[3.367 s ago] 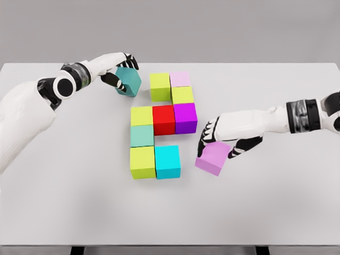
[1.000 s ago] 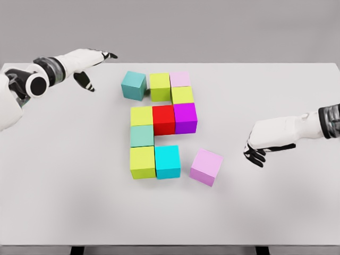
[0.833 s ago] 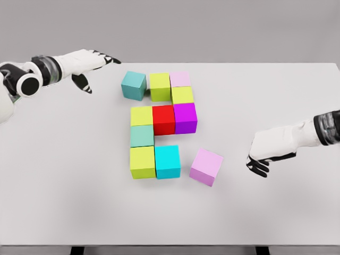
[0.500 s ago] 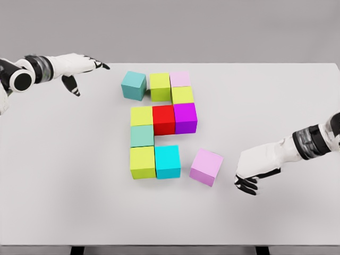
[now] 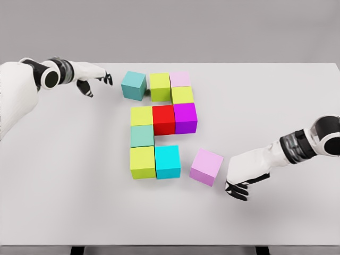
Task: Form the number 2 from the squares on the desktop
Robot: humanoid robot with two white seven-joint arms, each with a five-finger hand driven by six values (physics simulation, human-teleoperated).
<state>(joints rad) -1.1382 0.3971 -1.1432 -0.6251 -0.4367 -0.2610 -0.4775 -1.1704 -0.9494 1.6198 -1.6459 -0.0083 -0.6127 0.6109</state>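
- Spanning nearly the whole head view, the white desk carries eleven cubes, most of them packed into a figure that already reads as most of a 2.
- Running away from the robot, the figure's long axis goes top to bottom: a top row of yellow-green cube and pale pink cube, a right-hand drop, a middle row ending in the red cube and purple cube, a left-hand drop, then a bottom row ending at the cyan cube.
- Two pieces sit out of line: the teal cube at the top left, turned a little and just beside the top row, and the lilac cube at the lower right, rotated and clearly apart from the cyan cube.
- The right hand hovers low just right of the lilac cube, fingers loosely curled downward and holding nothing.
- The left hand hangs near the teal cube without touching it, fingers relaxed and empty.
- Likely risks: a sideways push on the skewed lilac cube could jam its corner against the cyan cube and shift the bottom row; a nudge on the teal cube could likewise shove the top row askew.
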